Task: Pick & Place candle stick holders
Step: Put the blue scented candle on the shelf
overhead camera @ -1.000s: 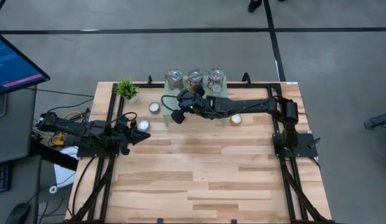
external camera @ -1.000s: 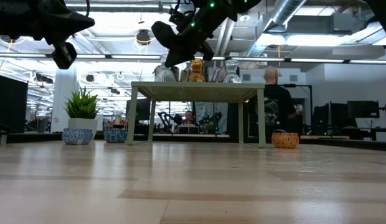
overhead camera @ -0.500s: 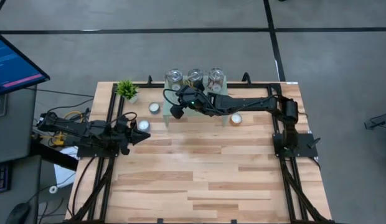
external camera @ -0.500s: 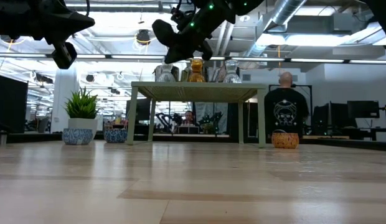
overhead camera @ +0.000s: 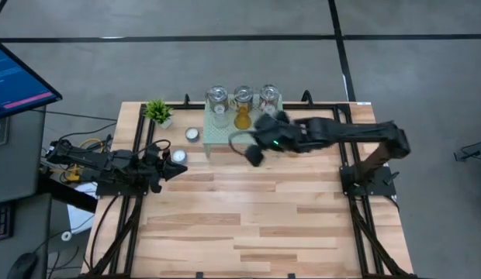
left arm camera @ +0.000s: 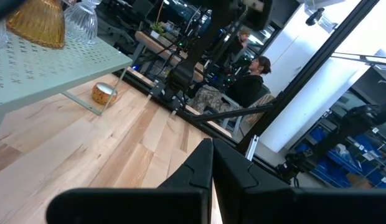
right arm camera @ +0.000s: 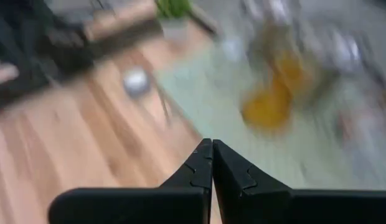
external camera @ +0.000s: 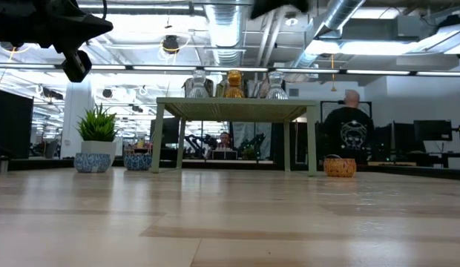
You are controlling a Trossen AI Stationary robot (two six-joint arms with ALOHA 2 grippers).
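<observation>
The right tool [overhead camera: 254, 156], fingers together and empty, hangs over the worktop [overhead camera: 256, 217] just in front of the mesh stand [overhead camera: 225, 133]. The amber cup [overhead camera: 242, 118] stands beyond it on the stand, between two glass jars [overhead camera: 218, 97]. The left wrist view and the low view show an orange tealight cup [left arm camera: 103, 93] beside the stand. The left tool [overhead camera: 177, 167], fingers together, waits at the worktop's left edge.

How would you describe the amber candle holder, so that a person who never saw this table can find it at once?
Look at the far edge of the wooden table, where a pale green mesh stand rises on thin legs. On top of the stand, glass holders are lined up in a row. The amber holder is the middle one; it is golden orange, while the jars on both sides of it are silvery.
</observation>
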